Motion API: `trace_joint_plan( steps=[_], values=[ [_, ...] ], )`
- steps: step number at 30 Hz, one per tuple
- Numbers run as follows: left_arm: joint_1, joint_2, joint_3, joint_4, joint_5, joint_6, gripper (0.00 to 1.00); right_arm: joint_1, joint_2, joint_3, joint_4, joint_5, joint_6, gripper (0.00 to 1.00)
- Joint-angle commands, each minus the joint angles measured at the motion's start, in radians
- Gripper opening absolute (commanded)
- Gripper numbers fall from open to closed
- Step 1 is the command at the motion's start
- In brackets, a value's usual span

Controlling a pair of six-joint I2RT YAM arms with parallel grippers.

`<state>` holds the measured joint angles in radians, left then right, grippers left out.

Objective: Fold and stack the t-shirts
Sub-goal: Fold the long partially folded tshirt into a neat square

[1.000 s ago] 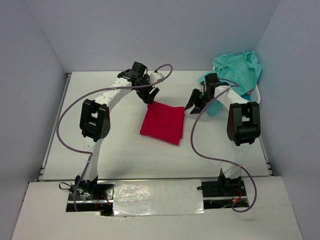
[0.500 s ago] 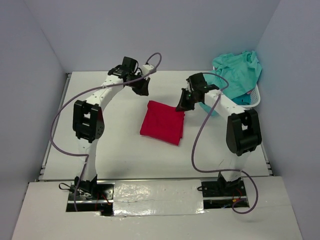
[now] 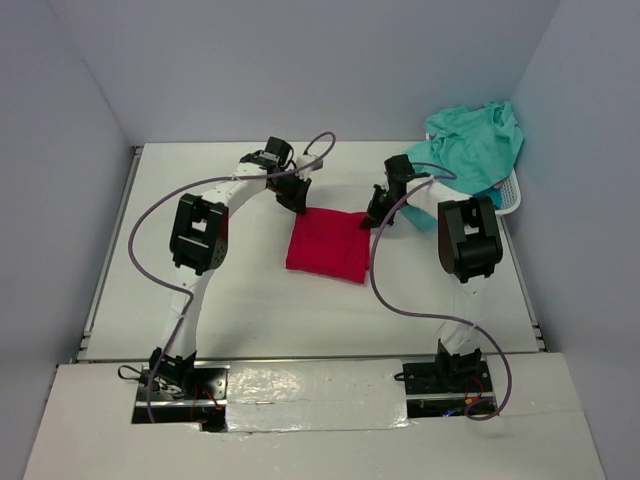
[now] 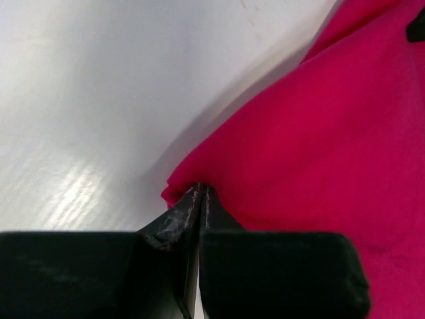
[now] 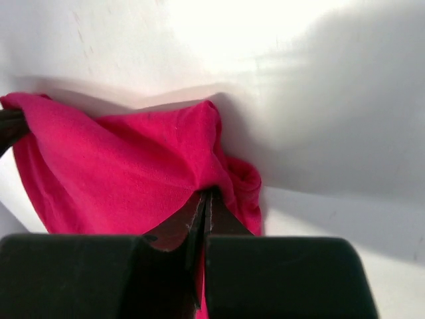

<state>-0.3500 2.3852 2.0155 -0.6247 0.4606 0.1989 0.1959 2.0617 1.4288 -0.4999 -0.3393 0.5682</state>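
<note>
The red shirt (image 3: 326, 245) is lying folded into a rough square at the middle of the tabletop (image 3: 250, 310), well apart from the other cloth. The left arm (image 3: 200, 235) is reaching in from the left, and the left jaws are sitting at the shirt's upper left corner. In the left wrist view they are clenched tight, pinching the edge of the red shirt (image 4: 319, 133) at their tips. The right arm (image 3: 468, 240) is bending in from the right, and the right jaws are sitting at the shirt's upper right corner. In the right wrist view they are also clenched, grasping a bunched fold of the red shirt (image 5: 119, 166), which is puckering around them. At the upper right of the frame a mint shirt (image 3: 475, 140) is hanging over the white basket (image 3: 510, 200), and a teal shirt (image 3: 428, 216) is showing just beside the right arm, partly hidden by it
</note>
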Motion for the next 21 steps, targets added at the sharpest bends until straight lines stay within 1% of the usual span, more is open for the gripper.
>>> trace_joint_plan(
  steps=[1,3,4,6,7,8,9,10,11,12,13,14,15,16,17,18,20,21],
  values=[
    [0.013,0.022,0.066,0.014,-0.05,-0.035,0.14,-0.004,0.031,0.074,0.017,0.063,-0.025,0.0],
    [0.014,0.016,0.072,0.031,-0.057,-0.05,0.17,-0.004,0.038,0.096,0.009,0.06,-0.037,0.0],
    [0.016,0.012,0.078,0.043,-0.066,-0.053,0.24,-0.004,0.043,0.12,-0.005,0.059,-0.054,0.0],
    [0.017,0.005,0.115,0.049,-0.082,-0.062,0.32,-0.004,0.046,0.154,-0.031,0.069,-0.073,0.0],
    [0.025,0.0,0.132,0.052,-0.088,-0.07,0.39,-0.004,0.043,0.189,-0.045,0.077,-0.082,0.0],
    [0.031,-0.004,0.146,0.065,-0.1,-0.081,0.43,-0.006,0.041,0.211,-0.073,0.08,-0.105,0.0],
    [0.039,-0.021,0.17,0.075,-0.105,-0.105,0.47,-0.004,0.037,0.231,-0.09,0.086,-0.117,0.05],
    [0.055,-0.033,0.178,0.088,-0.111,-0.121,0.53,-0.004,0.022,0.269,-0.106,0.092,-0.126,0.07],
    [0.066,-0.047,0.181,0.104,-0.109,-0.133,0.56,-0.004,0.011,0.288,-0.138,0.114,-0.145,0.1],
    [0.075,-0.084,0.18,0.109,-0.099,-0.148,0.58,-0.004,0.0,0.3,-0.149,0.124,-0.152,0.17],
    [0.091,-0.104,0.169,0.109,-0.086,-0.147,0.61,-0.004,-0.027,0.314,-0.16,0.132,-0.159,0.19],
    [0.094,-0.13,0.151,0.105,-0.073,-0.141,0.64,-0.004,-0.043,0.314,-0.176,0.143,-0.166,0.21],
    [0.094,-0.186,0.088,0.094,-0.048,-0.124,0.66,-0.004,-0.057,0.308,-0.183,0.143,-0.166,0.25],
    [0.092,-0.214,0.044,0.088,-0.027,-0.119,0.71,-0.004,-0.08,0.286,-0.186,0.135,-0.165,0.28],
    [0.091,-0.24,-0.001,0.08,0.001,-0.119,0.73,-0.004,-0.087,0.269,-0.193,0.125,-0.168,0.3],
    [0.088,-0.277,-0.083,0.048,0.047,-0.124,0.76,-0.003,-0.095,0.254,-0.196,0.103,-0.163,0.35],
    [0.074,-0.278,-0.151,-0.012,0.076,-0.124,0.88,0.0,-0.12,0.184,-0.192,0.071,-0.159,0.42],
    [0.069,-0.27,-0.165,-0.07,0.093,-0.124,0.99,-0.001,-0.138,0.123,-0.184,0.066,-0.15,0.43]
  ],
)
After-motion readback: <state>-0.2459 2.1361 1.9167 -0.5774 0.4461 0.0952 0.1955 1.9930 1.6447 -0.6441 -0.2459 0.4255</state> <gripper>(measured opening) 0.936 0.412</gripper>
